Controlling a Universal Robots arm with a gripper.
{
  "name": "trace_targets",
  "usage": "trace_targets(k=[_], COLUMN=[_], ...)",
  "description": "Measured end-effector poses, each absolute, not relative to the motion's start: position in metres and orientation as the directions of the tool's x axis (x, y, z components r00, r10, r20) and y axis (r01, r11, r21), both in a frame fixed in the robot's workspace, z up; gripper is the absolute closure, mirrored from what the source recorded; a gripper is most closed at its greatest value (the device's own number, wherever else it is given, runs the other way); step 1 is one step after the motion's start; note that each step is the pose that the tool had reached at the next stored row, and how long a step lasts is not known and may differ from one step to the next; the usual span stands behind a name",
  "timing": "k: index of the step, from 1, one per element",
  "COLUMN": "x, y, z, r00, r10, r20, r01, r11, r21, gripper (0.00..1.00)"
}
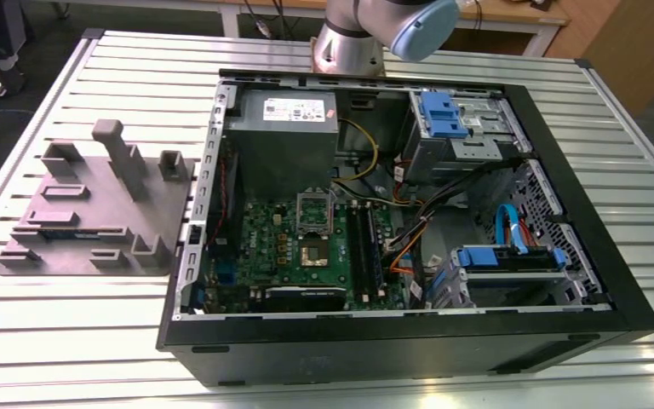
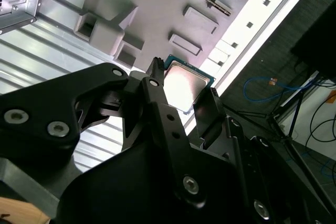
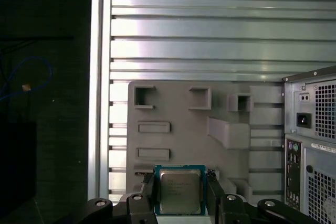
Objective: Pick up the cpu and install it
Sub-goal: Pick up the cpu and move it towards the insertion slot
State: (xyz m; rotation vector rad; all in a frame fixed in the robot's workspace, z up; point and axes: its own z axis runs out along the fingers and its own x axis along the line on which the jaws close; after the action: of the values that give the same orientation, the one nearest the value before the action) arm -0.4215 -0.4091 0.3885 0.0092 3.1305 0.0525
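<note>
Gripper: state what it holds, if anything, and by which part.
The gripper holds the cpu by two opposite side edges, pinched between its fingers, with the metal top uncovered in both wrist views.

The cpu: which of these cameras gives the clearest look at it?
The first wrist view: the cpu faces the camera squarely, its metal top visible, held in the pincer. The second wrist view shows the cpu at a slant, partly hidden behind the pincer's fingers.
</note>
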Motion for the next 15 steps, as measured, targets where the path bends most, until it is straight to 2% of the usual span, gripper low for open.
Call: trace_targets(k=[15], x=[-0.4196], y=[-0.4103], z=[0.3885], r00=[-1.000], r10=[0.006], r20=[-0.011], r01=[0.006], r11=[0.999], r21=[0.034], gripper=[0.53])
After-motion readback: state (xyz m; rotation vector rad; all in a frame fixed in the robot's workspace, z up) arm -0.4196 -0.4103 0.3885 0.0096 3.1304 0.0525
